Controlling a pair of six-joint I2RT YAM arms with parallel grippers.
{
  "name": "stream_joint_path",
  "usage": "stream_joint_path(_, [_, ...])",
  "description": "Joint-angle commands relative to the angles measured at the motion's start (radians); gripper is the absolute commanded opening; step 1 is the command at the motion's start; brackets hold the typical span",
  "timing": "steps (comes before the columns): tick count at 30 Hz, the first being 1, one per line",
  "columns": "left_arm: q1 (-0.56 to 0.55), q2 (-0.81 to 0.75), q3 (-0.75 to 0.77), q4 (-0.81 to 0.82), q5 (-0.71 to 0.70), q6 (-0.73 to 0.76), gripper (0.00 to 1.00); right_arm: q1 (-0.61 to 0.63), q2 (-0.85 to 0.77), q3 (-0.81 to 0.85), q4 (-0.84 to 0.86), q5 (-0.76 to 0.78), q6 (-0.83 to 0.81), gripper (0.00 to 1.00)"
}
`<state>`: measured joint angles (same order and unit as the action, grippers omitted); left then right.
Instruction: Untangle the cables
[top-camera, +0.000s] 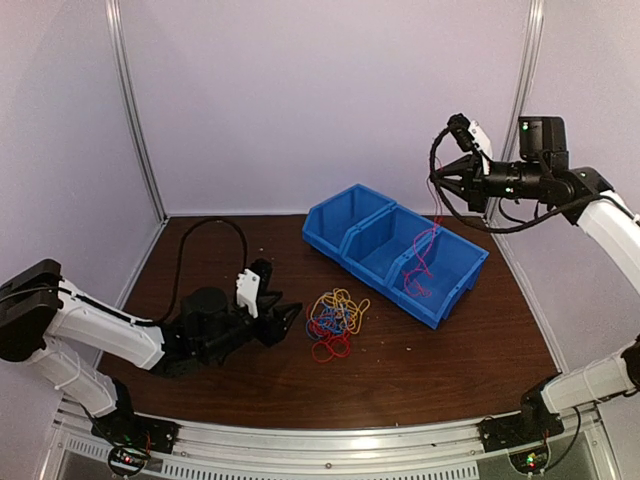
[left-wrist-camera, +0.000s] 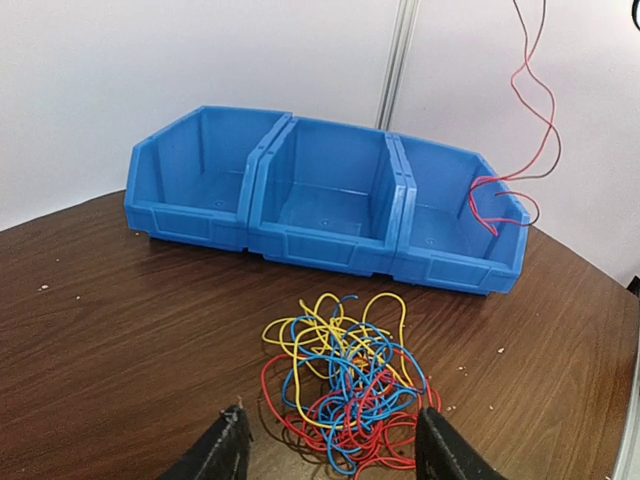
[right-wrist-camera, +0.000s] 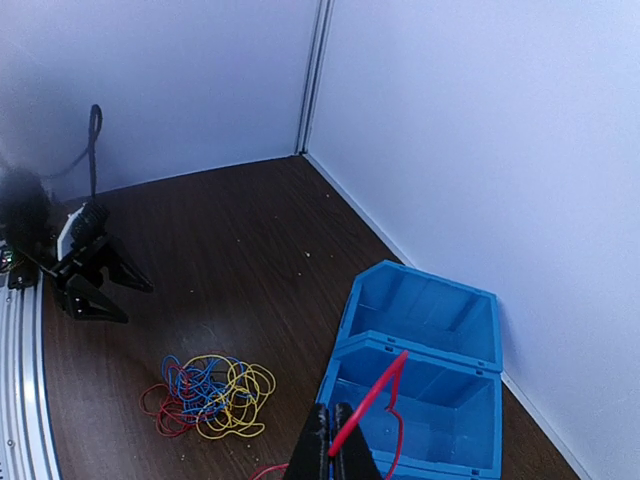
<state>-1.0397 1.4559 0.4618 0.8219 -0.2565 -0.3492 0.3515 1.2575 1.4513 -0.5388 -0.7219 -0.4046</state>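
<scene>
Top external shows the right gripper (top-camera: 438, 179) clamped on a red cable (top-camera: 420, 262) dangling into the end compartment of the blue bin (top-camera: 452, 300) (dropping it looks next), the left gripper (top-camera: 291, 322) open beside the cables (top-camera: 335, 320) piled on the table (top-camera: 450, 370).

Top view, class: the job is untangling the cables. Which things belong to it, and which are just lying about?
Belong to the job: cable pile; red cable, pinched in the right gripper; left gripper, open near the pile; blue bins.
Just lying about: table; black arm cable.
</scene>
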Motion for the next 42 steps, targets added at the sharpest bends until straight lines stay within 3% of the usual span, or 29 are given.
stream_joint_path(1, [0.000,-0.038,-0.016,-0.039,-0.052,0.021,0.57,-0.078,-0.055,-0.091,0.041,0.052,-0.021,0.00])
stream_joint_path(13, [0.000,-0.019,-0.032,-0.027,-0.050,0.019,0.57,-0.210,0.037,-0.211,0.136,0.061,-0.012,0.00])
stream_joint_path(20, [0.000,-0.045,-0.058,-0.029,-0.059,0.011,0.57,-0.210,0.226,-0.201,0.017,0.126,-0.063,0.02])
stream_joint_path(30, [0.000,-0.031,-0.053,-0.052,-0.081,0.026,0.57,-0.215,0.276,-0.274,0.048,0.247,-0.023,0.00])
stream_joint_path(36, [0.000,-0.003,-0.047,-0.047,-0.090,0.035,0.58,-0.215,0.401,-0.216,-0.069,0.361,-0.042,0.00])
stream_joint_path(37, [0.001,0.003,-0.044,-0.048,-0.086,0.038,0.58,-0.215,0.413,-0.199,-0.088,0.362,-0.042,0.01])
stream_joint_path(42, [0.000,0.011,-0.031,-0.061,-0.076,0.039,0.58,-0.214,0.405,-0.084,-0.182,0.362,-0.036,0.37])
